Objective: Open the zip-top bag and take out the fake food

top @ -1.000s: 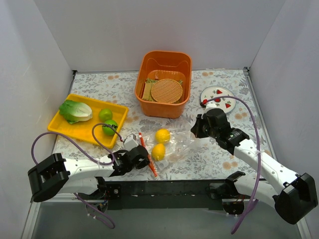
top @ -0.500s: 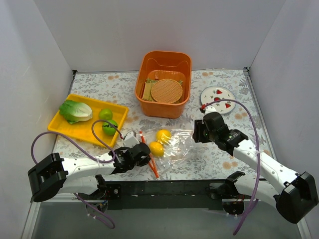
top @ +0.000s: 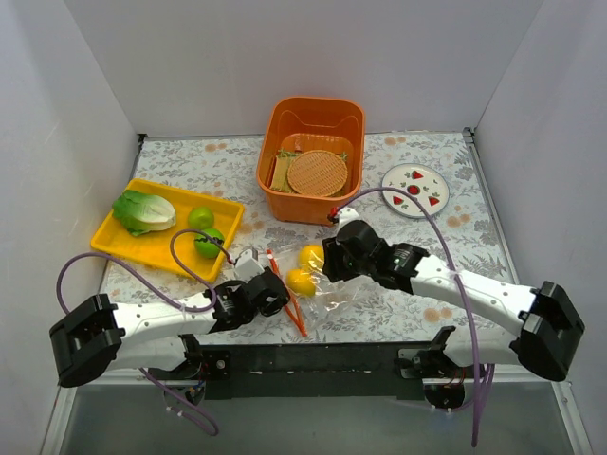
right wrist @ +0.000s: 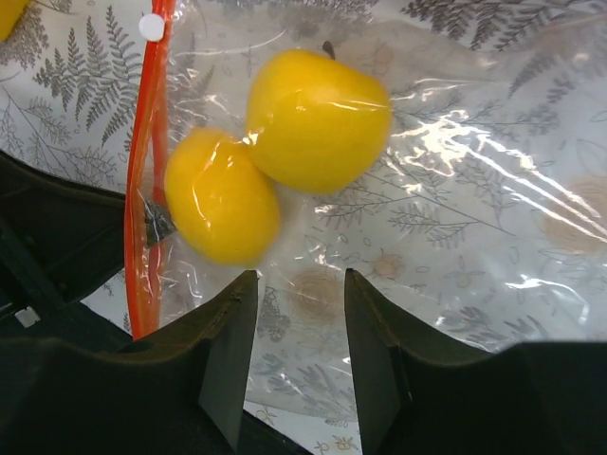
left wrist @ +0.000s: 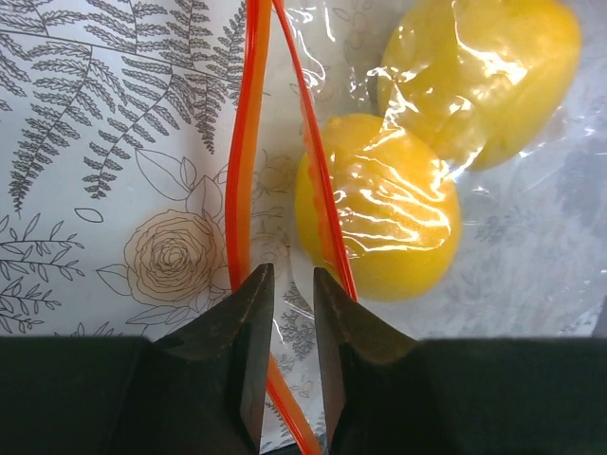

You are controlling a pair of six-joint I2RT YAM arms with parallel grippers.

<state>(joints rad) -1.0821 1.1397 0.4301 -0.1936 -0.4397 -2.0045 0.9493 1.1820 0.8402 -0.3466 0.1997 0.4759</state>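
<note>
Top external: your zip-top bag [top: 334, 287] lay just in front of the orange tub [top: 313, 204], lemons [top: 302, 282] inside. Left wrist: your left gripper [left wrist: 289, 275] was slightly open at its zip strip [left wrist: 242, 142]. Right wrist: your right gripper [right wrist: 300, 280] was spread open over the bag.

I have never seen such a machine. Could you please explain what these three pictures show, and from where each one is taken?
Two robot arms work at a table. One picture looks down from above; the other two come from cameras on the wrists, so the dark prongs are gripper fingers. The left gripper is slightly open at the orange strip of the zip-top bag, which holds two lemons. The right gripper hangs open over the bag. A yellow tray holds a cabbage and two limes; an orange basket and a plate stand farther back.
</note>
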